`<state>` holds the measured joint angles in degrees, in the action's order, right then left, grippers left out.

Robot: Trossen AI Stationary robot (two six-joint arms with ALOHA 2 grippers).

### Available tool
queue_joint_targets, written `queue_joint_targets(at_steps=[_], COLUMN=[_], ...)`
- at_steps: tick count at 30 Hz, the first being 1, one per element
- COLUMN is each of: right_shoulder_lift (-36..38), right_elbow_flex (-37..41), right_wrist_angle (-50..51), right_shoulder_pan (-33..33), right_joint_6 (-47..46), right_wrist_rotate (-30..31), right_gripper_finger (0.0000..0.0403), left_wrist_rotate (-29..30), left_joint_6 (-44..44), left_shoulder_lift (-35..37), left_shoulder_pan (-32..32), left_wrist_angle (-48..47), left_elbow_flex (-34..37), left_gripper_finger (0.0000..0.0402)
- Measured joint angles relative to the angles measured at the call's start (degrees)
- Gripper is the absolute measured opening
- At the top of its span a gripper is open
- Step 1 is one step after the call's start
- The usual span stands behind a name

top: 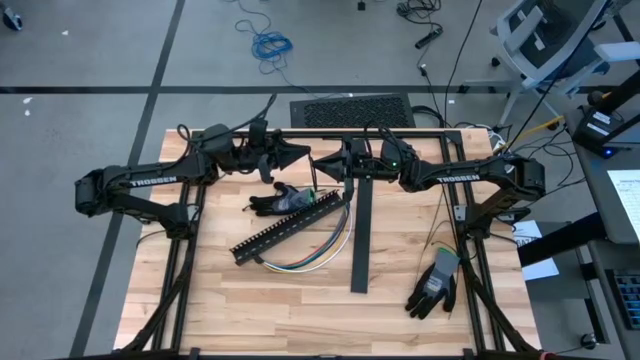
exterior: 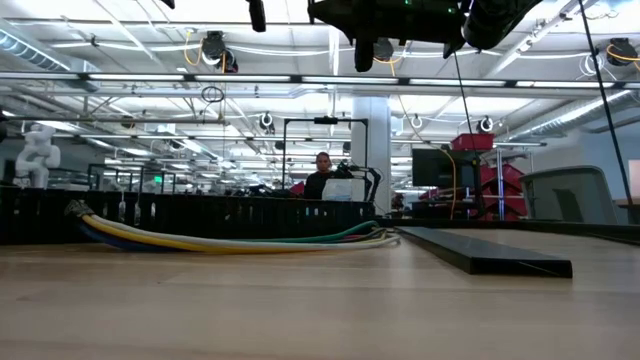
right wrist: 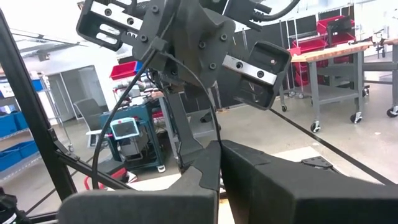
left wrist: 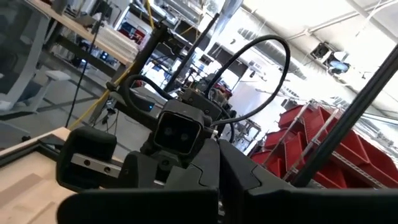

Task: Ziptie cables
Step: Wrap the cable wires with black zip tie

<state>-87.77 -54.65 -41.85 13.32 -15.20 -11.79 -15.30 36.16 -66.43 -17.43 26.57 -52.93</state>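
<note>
The cables (top: 312,252) are a loose bundle of white, yellow and green wires. They lie on the wooden table in a curve beside the black slotted duct (top: 288,229). In the low view the cables (exterior: 235,240) rest flat in front of the duct (exterior: 200,214). My left gripper (top: 303,157) and my right gripper (top: 318,165) hover above the table's far part, beyond the duct. Both are shut, and their tips point at each other with a small gap between them. In each wrist view the fingers lie together, and the other arm's wrist shows beyond them.
A long flat black strip (top: 361,236) lies right of the cables, running from far to near. One black glove (top: 276,201) sits at the duct's far end, and another glove (top: 434,285) lies near the right frame rail. Bare wood stretches along the near edge (top: 300,320).
</note>
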Motion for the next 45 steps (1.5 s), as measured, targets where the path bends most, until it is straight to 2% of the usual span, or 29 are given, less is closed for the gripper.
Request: queue_joint_targets(at_steps=[8, 21, 45], right_shoulder_lift=[0.0, 0.0, 0.0], right_elbow_flex=[0.0, 0.0, -0.1], right_wrist_angle=[0.3, 6.5, 17.3], right_shoulder_pan=[0.0, -0.2, -0.7], right_joint_6=[0.3, -0.7, -2.1], right_wrist_rotate=[0.2, 0.1, -0.2], right_gripper_finger=[0.0000, 0.0000, 0.0000], left_wrist_rotate=[3.8, 3.6, 3.8], left_joint_6=[-0.1, -2.1, -0.5], left_shoulder_lift=[0.0, 0.0, 3.5], left_shoulder_pan=[-0.5, -1.6, -5.9], left_wrist_angle=[0.0, -0.3, -0.3], left_elbow_flex=[0.0, -2.6, -2.7], left_gripper_finger=[0.0001, 0.0000, 0.0000])
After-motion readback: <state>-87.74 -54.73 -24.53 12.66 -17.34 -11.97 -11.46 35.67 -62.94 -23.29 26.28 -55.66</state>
